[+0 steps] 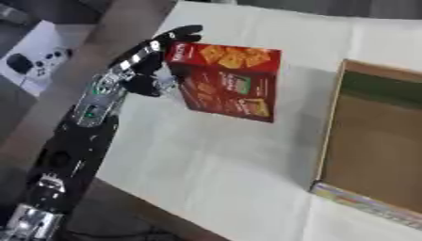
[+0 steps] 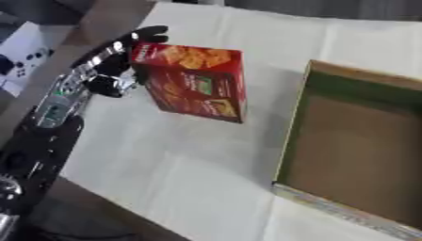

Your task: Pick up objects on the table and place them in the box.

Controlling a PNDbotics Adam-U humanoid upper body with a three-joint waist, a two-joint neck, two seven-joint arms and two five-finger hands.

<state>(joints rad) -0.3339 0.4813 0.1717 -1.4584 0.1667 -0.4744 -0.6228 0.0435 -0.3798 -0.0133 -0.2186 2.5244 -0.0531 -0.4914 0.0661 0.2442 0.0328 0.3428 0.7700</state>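
Nearest the camera, along the near right edge of the white-covered table [image 1: 223,179], runs the colourful printed front rim of the cardboard box [image 2: 362,160]; its brown floor and greenish far wall show nothing lying inside it, though its right part runs out of view. Left of the box, well apart from it across bare cloth, the red cracker box [image 1: 227,82] is near the table's left edge, its top face printed with orange crackers and a white brand mark, its darker front face showing more crackers and a green patch; whether any corner touches the cloth I cannot tell. Black and silver, the left hand [image 1: 152,56] comes in from the lower left, fingers and thumb open at the cracker box's left end.
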